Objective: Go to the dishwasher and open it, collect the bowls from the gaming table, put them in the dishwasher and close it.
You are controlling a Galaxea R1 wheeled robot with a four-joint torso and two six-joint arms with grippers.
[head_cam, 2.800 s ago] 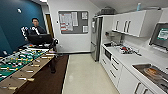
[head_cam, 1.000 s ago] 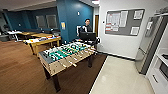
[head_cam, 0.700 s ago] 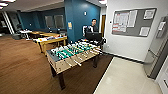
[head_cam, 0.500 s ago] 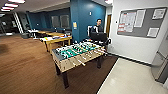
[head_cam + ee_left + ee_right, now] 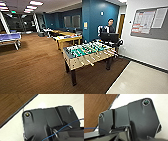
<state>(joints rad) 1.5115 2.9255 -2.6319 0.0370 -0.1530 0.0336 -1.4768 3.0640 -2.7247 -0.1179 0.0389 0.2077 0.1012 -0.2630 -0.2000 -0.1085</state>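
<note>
Driving phase. Foosball table (image 5: 87, 53) ahead; yellow-topped tables (image 5: 67, 38) beyond; person (image 5: 110, 26) behind. No bowls, dishwasher sighted. Collection, loading, closing outstanding. Jaw state: cannot tell.

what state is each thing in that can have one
table-football table: upright on the wood floor, nobody playing
ceiling lights: on
yellow-topped table: standing, things on top, too blurred to name
person: behind the table-football table, at a dark control rig
notice board: on the wall, papers pinned
</note>
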